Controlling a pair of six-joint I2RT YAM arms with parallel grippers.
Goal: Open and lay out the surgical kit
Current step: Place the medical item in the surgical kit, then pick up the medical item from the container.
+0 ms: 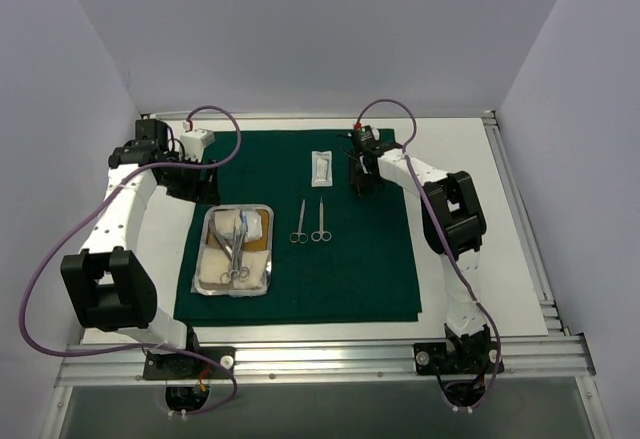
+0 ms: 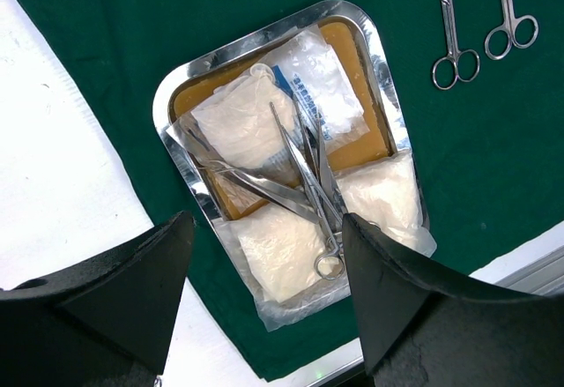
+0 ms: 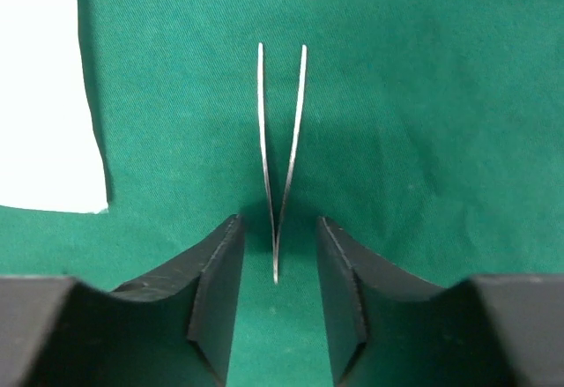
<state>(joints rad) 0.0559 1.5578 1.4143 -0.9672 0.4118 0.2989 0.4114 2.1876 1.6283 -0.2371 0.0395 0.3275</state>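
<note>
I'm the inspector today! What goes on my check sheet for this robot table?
Surface: white table, green cloth spread flat on it.
Job's things: tray holds gauze packets and instruments; two scissor-like tools, white packet and tweezers lie on cloth.
Clutter: nothing seen.
Grippers: left gripper open, empty; right gripper open, jaws either side of tweezers' closed end.
Cables: purple cables hang in loops.
Surroundings: white walls, metal rail at near edge.

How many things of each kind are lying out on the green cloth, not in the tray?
Ring-handled tools: 2
Tweezers: 1
White packet: 1
Total: 4
</note>
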